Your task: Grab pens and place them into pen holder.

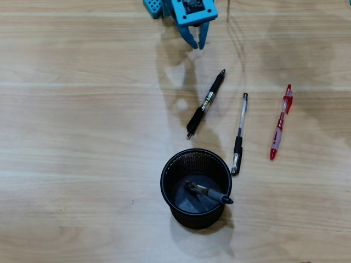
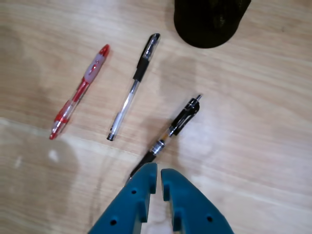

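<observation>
My blue gripper [image 1: 198,46] hangs at the top edge of the overhead view, jaws slightly open and holding nothing; it is the same in the wrist view [image 2: 159,171]. A black pen [image 1: 205,104] [image 2: 173,129] lies slanted just below it, its near end hidden behind the fingertips in the wrist view. A clear-and-black pen [image 1: 239,134] [image 2: 131,90] lies to its right in the overhead view, and a red-and-white pen [image 1: 281,123] [image 2: 80,90] further right. The black mesh pen holder [image 1: 164,175] [image 2: 209,22] stands upright lower down, with a grey pen [image 1: 207,193] lying inside.
Everything rests on a light wooden table [image 1: 66,137]. A cable's faint shadow [image 1: 236,38] runs down from the top edge to the right of the gripper.
</observation>
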Tool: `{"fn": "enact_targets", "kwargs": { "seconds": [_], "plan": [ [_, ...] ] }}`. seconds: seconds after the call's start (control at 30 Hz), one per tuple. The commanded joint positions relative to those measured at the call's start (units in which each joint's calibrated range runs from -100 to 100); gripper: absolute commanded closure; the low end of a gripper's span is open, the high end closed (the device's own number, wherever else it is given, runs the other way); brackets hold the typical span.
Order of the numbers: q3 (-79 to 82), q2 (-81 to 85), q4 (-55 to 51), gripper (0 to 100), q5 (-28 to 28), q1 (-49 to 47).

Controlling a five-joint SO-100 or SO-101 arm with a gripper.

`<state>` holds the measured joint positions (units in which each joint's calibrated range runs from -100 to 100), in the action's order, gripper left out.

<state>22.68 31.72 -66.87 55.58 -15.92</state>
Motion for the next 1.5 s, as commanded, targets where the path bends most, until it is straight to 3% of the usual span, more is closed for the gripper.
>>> {"fn": "enact_targets", "kwargs": {
  "seconds": [0.0,0.23,0.53,1.33,1.47],
  "plan": [
    [0.3,1.1,-0.2,98,3.9,-1.1],
    [-5.7,-9.0,-3.3,98,11.3,-6.1],
    [-22.3,-26.2,-10.5,98,11.9,-7.4],
    [-27.4,-45.9,-10.5,98,15.6,-3.6],
    [-30.0,-48.0,-10.5,91,15.5,-3.3]
  ]
}}
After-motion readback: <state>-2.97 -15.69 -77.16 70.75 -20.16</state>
